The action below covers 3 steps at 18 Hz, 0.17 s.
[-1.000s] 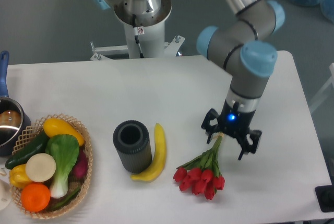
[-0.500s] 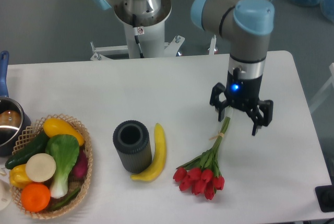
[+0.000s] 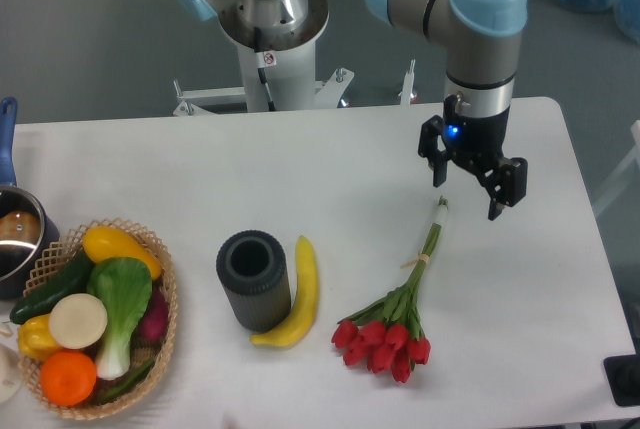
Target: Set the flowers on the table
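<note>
Camera view, change: a second ago the gripper (image 3: 468,189) stood low over the stem ends of the flowers (image 3: 394,313); now it has risen and moved back toward the far side, clear of them.
Camera view, jaws: spread apart, holding nothing; the two dark fingers (image 3: 497,199) hang above the stem tips without touching.
Camera view, flowers: lying flat on the table (image 3: 200,179), red buds toward the near edge, stems running up and to the right, tied partway along with pale string.
Camera view, meaning: the bunch seems to rest on its own, so the placing looks done; what remains is probably only the arm's retreat.
Camera view, materials: buds are small, rounded and matte red; stems thin, green, slightly fanned below the tie; tabletop smooth, white and faintly glossy.
Camera view, neighbours: a yellow banana (image 3: 298,292) lies left of the buds, near but apart, and seems to touch a dark ribbed cylinder (image 3: 253,278) standing upright with an open top.
Camera view, far left: a woven basket (image 3: 164,337) holds assorted vegetables; a pot (image 3: 14,234) with a blue handle sits at the edge.
</note>
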Motion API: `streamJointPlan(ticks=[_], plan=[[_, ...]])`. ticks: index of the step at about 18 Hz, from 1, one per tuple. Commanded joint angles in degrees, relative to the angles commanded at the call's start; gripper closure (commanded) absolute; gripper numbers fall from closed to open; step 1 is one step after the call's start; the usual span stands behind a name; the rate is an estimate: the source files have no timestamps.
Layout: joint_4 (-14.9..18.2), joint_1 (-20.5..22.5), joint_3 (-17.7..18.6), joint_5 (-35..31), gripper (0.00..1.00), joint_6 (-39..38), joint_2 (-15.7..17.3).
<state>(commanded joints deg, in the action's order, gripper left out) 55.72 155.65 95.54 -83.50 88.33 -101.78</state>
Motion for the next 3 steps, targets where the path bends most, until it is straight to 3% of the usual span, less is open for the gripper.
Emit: streamJointPlan(ticks=[3], plan=[[0.0, 0.4, 0.2, 0.1, 0.00, 0.0, 0.0]])
